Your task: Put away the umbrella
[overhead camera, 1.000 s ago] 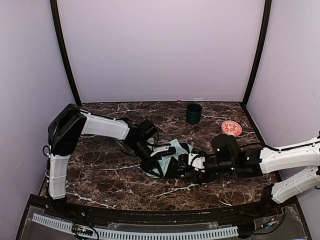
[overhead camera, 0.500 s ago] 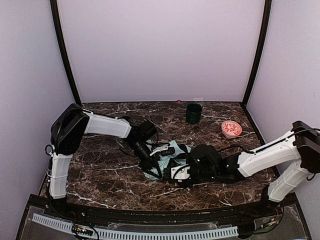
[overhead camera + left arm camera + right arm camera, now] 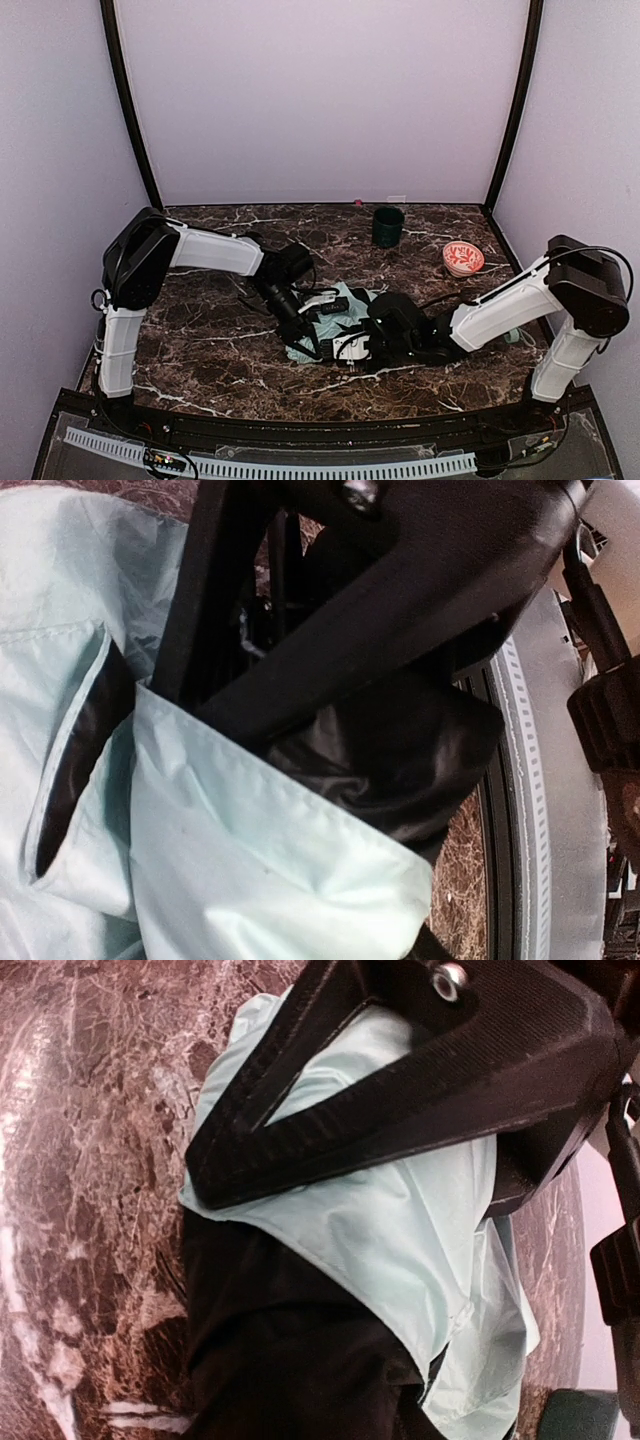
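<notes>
Compared with a second ago, the right arm has folded up at the elbow and pushed its gripper (image 3: 345, 350) further left, so that it now lies on the crumpled pale mint-green fabric umbrella with black underside (image 3: 352, 300), and less of the mint cloth shows. The left arm has barely shifted. The umbrella lies collapsed in the middle of the dark brown white-veined marble table (image 3: 220, 340), between the two wrists. Plain lilac walls (image 3: 320, 100) close in the booth, and a dark green cup (image 3: 388, 226) and a small red-and-white patterned bowl (image 3: 463, 258) stand well apart from the umbrella near the back. The overhead view hides the fingers. The left wrist camera shows the left gripper (image 3: 312, 338) clamped on a mint fold, with black lining and thin ribs behind. The right wrist camera shows one ribbed black finger (image 3: 330, 1130) lying on the mint layer above the black cloth; whether that claw is closed on it I cannot tell.
</notes>
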Tool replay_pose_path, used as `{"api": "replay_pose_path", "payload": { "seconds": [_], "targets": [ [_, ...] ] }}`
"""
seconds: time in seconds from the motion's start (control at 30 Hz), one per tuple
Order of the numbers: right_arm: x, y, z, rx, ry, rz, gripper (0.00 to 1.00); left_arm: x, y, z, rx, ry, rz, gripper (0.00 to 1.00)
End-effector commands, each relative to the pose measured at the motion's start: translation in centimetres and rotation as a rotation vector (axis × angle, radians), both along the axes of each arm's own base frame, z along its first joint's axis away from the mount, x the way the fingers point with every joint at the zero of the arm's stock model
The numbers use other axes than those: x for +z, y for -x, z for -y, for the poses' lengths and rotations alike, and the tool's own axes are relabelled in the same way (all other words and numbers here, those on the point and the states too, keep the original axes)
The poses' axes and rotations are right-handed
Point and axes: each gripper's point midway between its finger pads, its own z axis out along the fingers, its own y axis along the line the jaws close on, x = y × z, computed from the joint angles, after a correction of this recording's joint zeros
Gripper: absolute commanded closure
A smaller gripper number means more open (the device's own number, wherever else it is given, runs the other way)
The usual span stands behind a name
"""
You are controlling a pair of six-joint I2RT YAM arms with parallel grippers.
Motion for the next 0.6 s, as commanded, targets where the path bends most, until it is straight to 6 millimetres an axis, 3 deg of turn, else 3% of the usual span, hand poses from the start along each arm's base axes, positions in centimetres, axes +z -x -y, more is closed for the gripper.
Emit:
{"api": "replay_pose_path", "payload": {
  "seconds": [0.0,0.1,0.27,0.33,0.43,0.57],
  "targets": [
    [-0.2,-0.2,0.5,-0.026,0.001,-0.049,0.76,-1.2,0.7,-1.9,0.027,-0.112,-0.053,0.68],
    [-0.1,-0.2,0.9,-0.044,-0.016,-0.083,0.85,0.8,-2.4,-1.3,0.134,-0.046,0.069,0.42],
    [1.7,-1.2,0.8,-0.116,-0.105,-0.110,0.97,7.2,-7.8,-1.3,0.333,0.189,0.449,0.21],
    [3.5,-2.4,0.9,-0.165,-0.189,-0.110,1.00,10.2,-8.7,-1.9,0.412,0.302,0.604,0.12],
    [8.1,-3.9,1.4,-0.215,-0.367,-0.101,1.00,13.8,-8.2,-3.4,0.483,0.461,0.767,0.02],
    [14.4,-5.5,2.7,-0.250,-0.604,-0.101,1.00,16.0,-7.3,-4.5,0.516,0.562,0.837,0.02]
  ]
}}
